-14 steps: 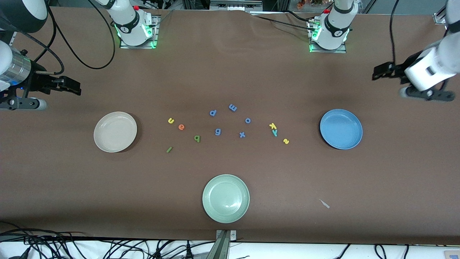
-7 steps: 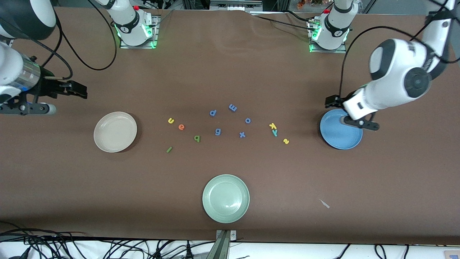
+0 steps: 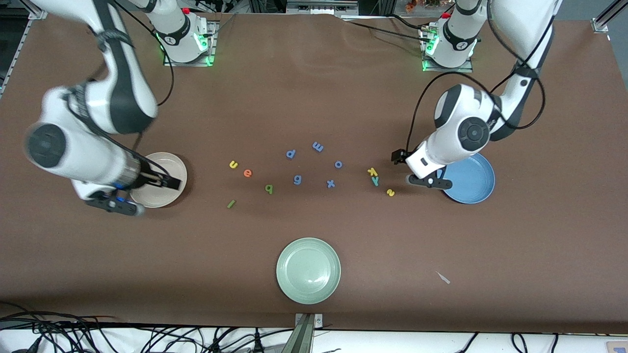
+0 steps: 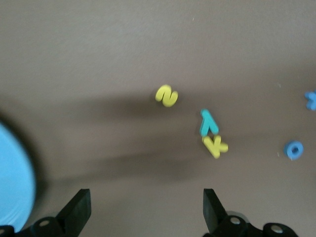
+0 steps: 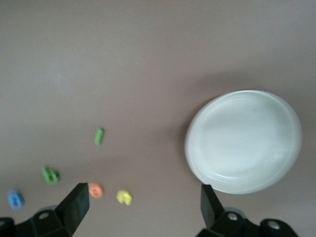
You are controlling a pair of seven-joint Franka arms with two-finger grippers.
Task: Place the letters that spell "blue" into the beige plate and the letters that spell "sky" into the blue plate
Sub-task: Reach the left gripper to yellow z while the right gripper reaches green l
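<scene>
Table surface: plain brown. Beige plate: cream-beige, unpatterned. Blue plate: medium blue. Third plate: pale green. Letters: u, k and s yellow; e orange; b light green; l dark green; y teal; p, m, o, g, x blue.

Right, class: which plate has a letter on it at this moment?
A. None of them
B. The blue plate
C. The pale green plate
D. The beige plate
A: the beige plate, blue plate and pale green plate all show bare, and every letter lies on the table.
</scene>
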